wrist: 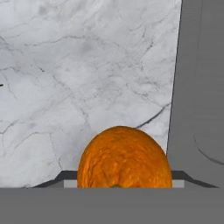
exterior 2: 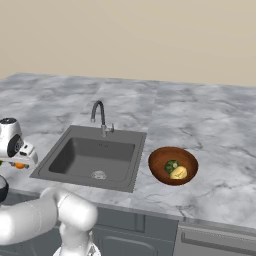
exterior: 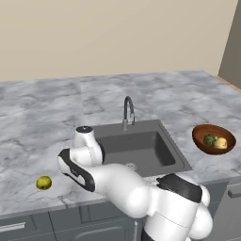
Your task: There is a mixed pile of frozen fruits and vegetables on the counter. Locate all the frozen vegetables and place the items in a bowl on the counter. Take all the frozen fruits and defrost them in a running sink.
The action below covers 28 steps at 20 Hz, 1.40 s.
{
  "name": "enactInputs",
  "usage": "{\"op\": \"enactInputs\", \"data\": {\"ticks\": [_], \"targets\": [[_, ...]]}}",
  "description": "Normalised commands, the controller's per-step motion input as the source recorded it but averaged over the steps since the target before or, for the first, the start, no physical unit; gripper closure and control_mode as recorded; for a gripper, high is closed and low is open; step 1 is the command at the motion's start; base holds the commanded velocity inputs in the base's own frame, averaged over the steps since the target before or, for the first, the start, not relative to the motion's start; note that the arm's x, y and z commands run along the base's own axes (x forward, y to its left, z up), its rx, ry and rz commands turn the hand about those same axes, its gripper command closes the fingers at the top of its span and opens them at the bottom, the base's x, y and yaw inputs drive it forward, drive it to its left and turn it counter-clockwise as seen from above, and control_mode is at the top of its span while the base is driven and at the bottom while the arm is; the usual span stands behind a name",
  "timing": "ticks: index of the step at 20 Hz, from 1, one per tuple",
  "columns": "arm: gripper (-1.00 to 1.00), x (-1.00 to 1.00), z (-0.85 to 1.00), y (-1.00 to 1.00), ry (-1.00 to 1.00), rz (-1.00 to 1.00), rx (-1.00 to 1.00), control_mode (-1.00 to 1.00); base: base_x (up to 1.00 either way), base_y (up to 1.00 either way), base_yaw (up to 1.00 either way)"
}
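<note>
Orange, rough-skinned ball (wrist: 124,158) sits clamped between the gripper (wrist: 124,186) fingers beside the dark grey sink (wrist: 199,87), seemingly lifted off the marbled counter (wrist: 78,74) for defrosting.

Arm (exterior: 122,188) reached left and low over its base, wrist bent down; gripper (wrist: 118,186) was clamped around the orange ball (wrist: 124,158).

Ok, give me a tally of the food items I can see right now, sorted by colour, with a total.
Dark green: 1, the broccoli floret in the bowl
Pale yellow: 1, the potato in the bowl
Yellow-green: 1, the round fruit on the counter left of the sink
Orange: 1, the orange ball at the claw
Total: 4
</note>
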Motion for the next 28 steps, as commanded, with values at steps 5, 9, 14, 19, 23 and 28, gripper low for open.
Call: {"op": "enactInputs", "data": {"ticks": [5, 9, 14, 19, 23, 28], "targets": [[1.00, 0.40, -0.01, -0.49, 0.00, 0.00, -0.01, -1.00, 0.00, 0.00, 0.00], [1.00, 0.28, 0.00, -0.50, 0.00, 0.00, 0.00, -1.00, 0.00, 0.00, 0.00], [1.00, 0.28, 0.00, -0.53, 0.00, 0.00, -0.01, -1.00, 0.00, 0.00, 0.00], [1.00, 0.22, 0.00, -0.52, 0.00, 0.00, -0.01, -1.00, 0.00, 0.00, 0.00], [1.00, 0.23, -0.06, -0.49, 0.00, 0.00, -0.01, -1.00, 0.00, 0.00, 0.00], [1.00, 0.22, -0.23, -0.43, 0.00, 0.00, -0.05, -1.00, 0.00, 0.00, 0.00]]}}
